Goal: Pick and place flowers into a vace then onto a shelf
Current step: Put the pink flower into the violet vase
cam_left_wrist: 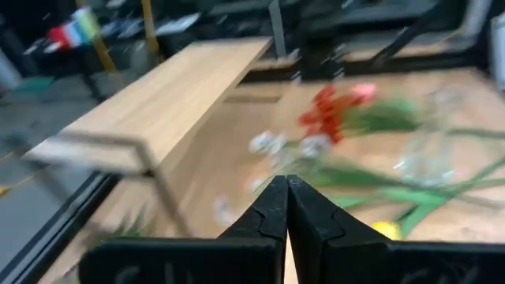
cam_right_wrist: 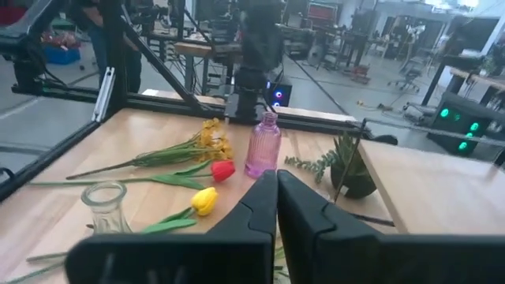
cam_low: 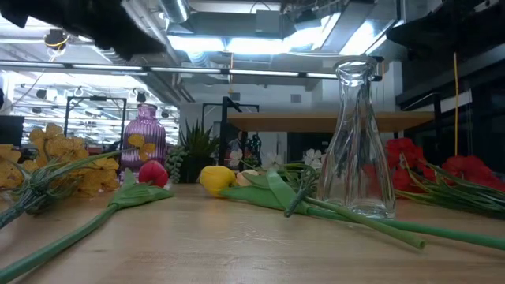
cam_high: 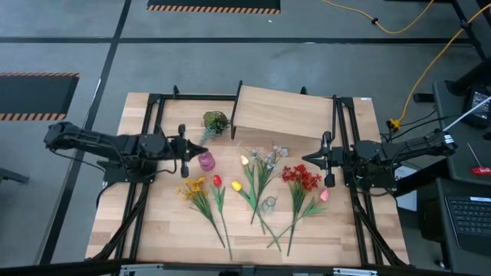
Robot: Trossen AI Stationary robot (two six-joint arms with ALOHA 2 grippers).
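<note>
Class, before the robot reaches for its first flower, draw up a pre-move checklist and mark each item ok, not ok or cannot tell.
1. Left gripper empty, shut, above the table: ok.
2. Right gripper empty, fingers together: ok.
3. Clear glass vase upright, empty: ok.
4. Ribbed pink glass vase upright, empty: ok.
5. Flowers lying loose on the light-wood table, such as the red tulip and yellow tulip: ok.
6. Light-wood shelf top free of things: ok.

Both arms reach inward from opposite sides. The left tool [cam_high: 205,147] is closed and empty. The right tool [cam_high: 305,159] is also closed and empty.
</note>
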